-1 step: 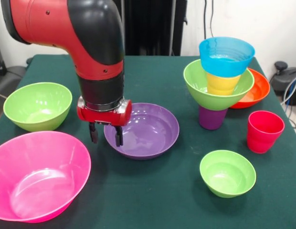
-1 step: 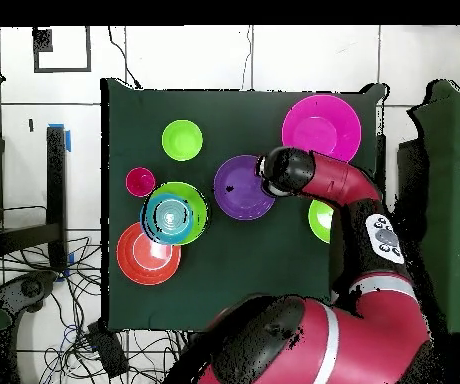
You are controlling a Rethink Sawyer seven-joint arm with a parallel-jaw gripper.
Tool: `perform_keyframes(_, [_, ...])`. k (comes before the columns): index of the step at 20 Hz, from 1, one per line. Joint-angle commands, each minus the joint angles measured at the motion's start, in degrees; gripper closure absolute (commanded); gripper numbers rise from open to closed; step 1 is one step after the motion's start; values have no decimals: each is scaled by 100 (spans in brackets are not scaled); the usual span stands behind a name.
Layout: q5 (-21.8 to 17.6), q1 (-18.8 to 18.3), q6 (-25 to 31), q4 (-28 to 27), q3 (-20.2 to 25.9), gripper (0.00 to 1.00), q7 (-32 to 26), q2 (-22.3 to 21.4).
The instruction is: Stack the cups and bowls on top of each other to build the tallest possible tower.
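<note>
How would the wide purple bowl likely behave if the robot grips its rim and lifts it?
The purple bowl looks glossy, so the fingers may slip. Wide and shallow, gripped at one edge, it would probably tilt. It appears to be thin plastic, likely light and stiff.

The arm (image 1: 86,33) comes down from the upper left of the front view, its red upper link bending through a black elbow into a vertical black wrist (image 1: 101,90) with a red collar at the bottom. The gripper (image 1: 106,133) points straight down, its two dark fingers (image 1: 93,132) parted with a clear gap between them and nothing held. In the overhead view the arm (image 2: 339,185) reaches from the base up and across to the left, ending in a dark wrist (image 2: 279,170)
</note>
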Motion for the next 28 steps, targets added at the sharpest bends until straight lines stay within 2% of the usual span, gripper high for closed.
perform_keyframes(1, [39, -177, 932, 414, 952, 0, -618, 47])
perform_keyframes(10, [-237, -411, 703, 297, 1222, 0, -881, 457])
perform_keyframes(20, [-455, -453, 860, 50, 1256, 0, -986, 681])
perform_keyframes(21, [-460, -435, 985, 27, 1238, 100, -983, 688])
perform_keyframes(24, [-415, -415, 1109, -2, 1213, 100, -925, 694])
perform_keyframes(28, [-480, -402, 975, -4, 1198, 100, -848, 564])
